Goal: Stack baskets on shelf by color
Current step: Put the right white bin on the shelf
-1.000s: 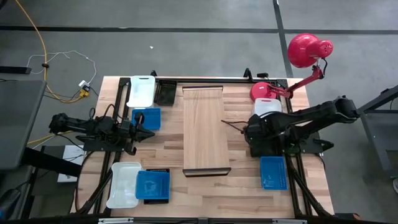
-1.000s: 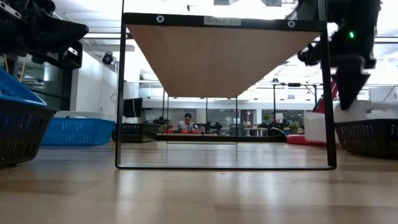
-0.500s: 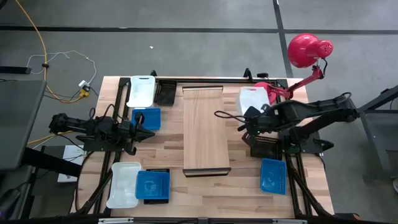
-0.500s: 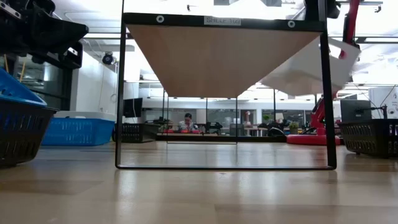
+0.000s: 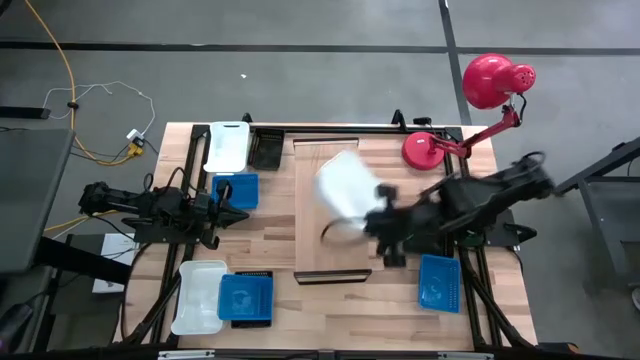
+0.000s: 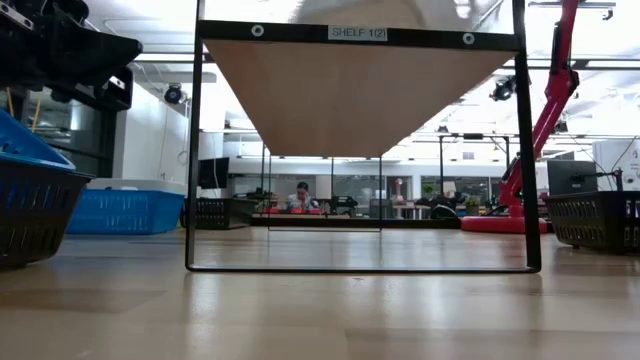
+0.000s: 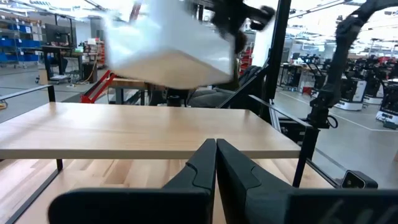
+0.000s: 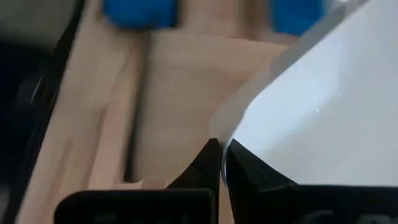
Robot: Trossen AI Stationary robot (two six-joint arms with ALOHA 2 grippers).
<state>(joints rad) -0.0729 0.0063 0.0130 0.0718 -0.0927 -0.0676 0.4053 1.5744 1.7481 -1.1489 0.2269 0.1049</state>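
A white basket (image 5: pixel 345 185) hangs blurred in the air above the pale wooden shelf (image 5: pixel 325 250), with my right gripper (image 5: pixel 378 205) shut on it. In the left wrist view the white basket (image 7: pixel 168 43) floats clear above the shelf top (image 7: pixel 143 130). In the low view only its underside (image 6: pixel 380 12) peeks over the shelf. At the table's left side, clear of the baskets, is my left gripper (image 5: pixel 243 212), shut and level. A blue basket (image 5: pixel 438 278) rests flat on the table at the near right. My right gripper pinches the white basket by its rim (image 8: pixel 235 134) between its two fingers, at the side nearest the table's right edge. The fingers slant down from the right. The basket is lifted clear of the shelf and tilted.
At the far left are a white basket (image 5: pixel 228 145), a black one (image 5: pixel 265 150) and a blue one (image 5: pixel 238 190). Near left: a white basket (image 5: pixel 198 297), and a blue one nested in a black one (image 5: pixel 246 297). A red lamp (image 5: pixel 497 80) stands at the far right.
My right gripper has risen and swung from the table's right side toward the shelf, rolling as it went. The white basket went with it: lifted off the right side of the table, it now hangs over the middle of the shelf.
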